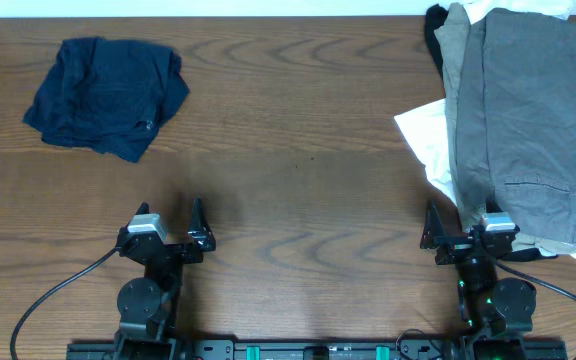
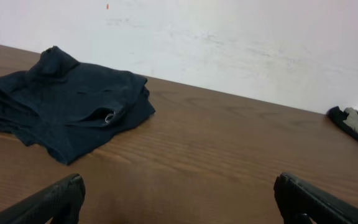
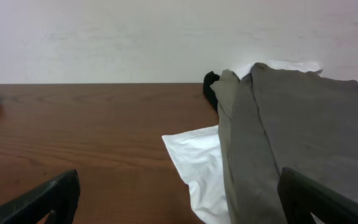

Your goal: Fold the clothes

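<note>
Tabletop, overhead: navy garment crumpled top left; grey pile top right, cut by frame edge. Left gripper & right gripper spread, empty. Left wrist: fingertips cropped. Right wrist: black garment mostly hidden behind pile.

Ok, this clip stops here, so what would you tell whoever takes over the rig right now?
Both arms sit at the near edge of the table. The left gripper is open and empty. The right gripper is open and empty, at the near end of the pile.
The navy garment lies crumpled at the far left, clear of both arms.
On the right is a heap with the grey garment on top, the white garment sticking out beneath and the black garment at the far end.
Done: nothing looks folded.
Left: every garment.
</note>
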